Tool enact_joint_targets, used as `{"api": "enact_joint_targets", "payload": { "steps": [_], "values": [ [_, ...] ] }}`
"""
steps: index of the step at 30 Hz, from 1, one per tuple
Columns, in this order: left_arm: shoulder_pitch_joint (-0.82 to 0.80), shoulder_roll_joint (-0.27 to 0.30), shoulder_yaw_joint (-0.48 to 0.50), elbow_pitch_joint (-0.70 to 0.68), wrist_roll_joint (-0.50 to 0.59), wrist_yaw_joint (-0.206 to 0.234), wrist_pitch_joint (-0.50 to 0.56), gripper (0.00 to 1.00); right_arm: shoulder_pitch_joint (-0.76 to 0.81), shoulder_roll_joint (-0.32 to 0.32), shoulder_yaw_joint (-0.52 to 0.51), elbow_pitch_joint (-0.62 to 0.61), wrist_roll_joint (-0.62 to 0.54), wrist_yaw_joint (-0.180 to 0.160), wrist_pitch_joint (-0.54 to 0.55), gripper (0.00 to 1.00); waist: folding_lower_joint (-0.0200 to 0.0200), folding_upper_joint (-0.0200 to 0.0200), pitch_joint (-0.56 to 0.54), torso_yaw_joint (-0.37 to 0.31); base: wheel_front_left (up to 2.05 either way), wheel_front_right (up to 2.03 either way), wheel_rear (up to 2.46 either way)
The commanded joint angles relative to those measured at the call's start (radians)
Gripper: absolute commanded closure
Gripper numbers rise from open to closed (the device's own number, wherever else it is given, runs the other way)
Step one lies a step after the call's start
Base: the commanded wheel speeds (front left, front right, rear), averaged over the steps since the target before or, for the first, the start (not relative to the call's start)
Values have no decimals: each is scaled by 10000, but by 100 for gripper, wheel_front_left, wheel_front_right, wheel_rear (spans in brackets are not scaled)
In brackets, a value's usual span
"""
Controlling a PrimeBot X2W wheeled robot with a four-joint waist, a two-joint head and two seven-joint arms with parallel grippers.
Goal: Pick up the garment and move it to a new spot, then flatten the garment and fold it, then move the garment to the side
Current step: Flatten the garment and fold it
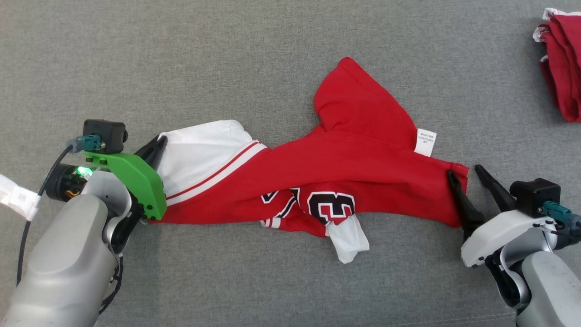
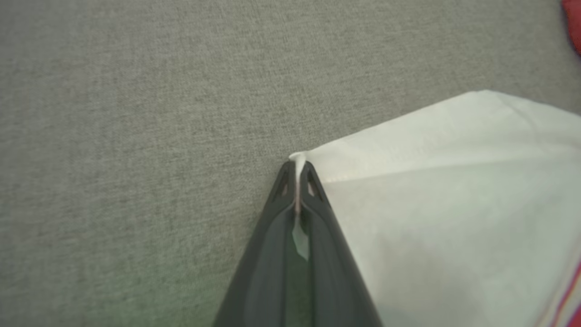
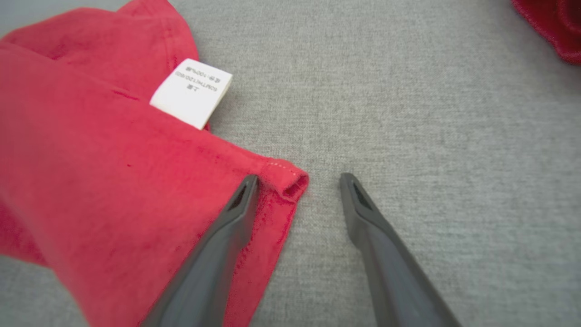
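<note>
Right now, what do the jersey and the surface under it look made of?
The jersey looks like a soft matte knit, probably cotton: it drapes in loose folds, with a slightly fuzzy face and a stitched hem. The surface looks like grey woven upholstery-type fabric, matte, with a fine heathered weave.

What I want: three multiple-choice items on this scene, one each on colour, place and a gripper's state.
1. The fingers of the left gripper pinch cloth that is: A) white; B) red; C) black.
2. The care label on the garment lies nearer: A) the left gripper; B) the right gripper; C) neither.
3. The right gripper is: A) shut on the hem; B) shut on nothing; C) open.
A: white corner between closed fingers. B: label at the red end beside it. C: fingers stand apart.
</note>
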Motion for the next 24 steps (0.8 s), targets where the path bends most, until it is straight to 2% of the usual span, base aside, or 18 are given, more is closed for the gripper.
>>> {"api": "enact_joint_targets", "payload": {
  "steps": [1, 6, 11, 14, 19, 24],
  "values": [
    [286, 80, 49, 192, 74, 169, -293, 100, -82, -115, 98, 237, 70, 1, -86, 100, 0, 0, -64, 34, 0, 0, 0],
    [317, 300, 544, -701, 322, 704, -1989, 100, -395, -498, -285, -483, -90, 1, -953, 100, 0, 0, -545, 46, 0, 0, 0],
    [388, 960, 1044, -2758, 796, 1691, -2995, 100, -520, -850, -1011, -2166, -491, -4, -1018, 100, 0, 0, -1337, 82, 0, 0, 0],
    [313, 1344, 1386, -4419, 1101, 2341, -3124, 100, -653, -1037, -1475, -3288, -656, -7, -698, 100, 0, 0, -1855, 101, 0, 0, 0],
    [-312, 2010, 1848, -7172, 1673, 3286, -2585, 100, -1282, -1362, -2269, -5016, -645, -7, 278, 100, 0, 0, -2551, 172, 0, 0, 0],
    [-1411, 2368, 2069, -8487, 1989, 3660, -1669, 100, -2236, -1868, -2840, -6011, -430, -7, 1128, 100, 0, 0, -3099, 206, 0, 0, 0]
  ]
}}
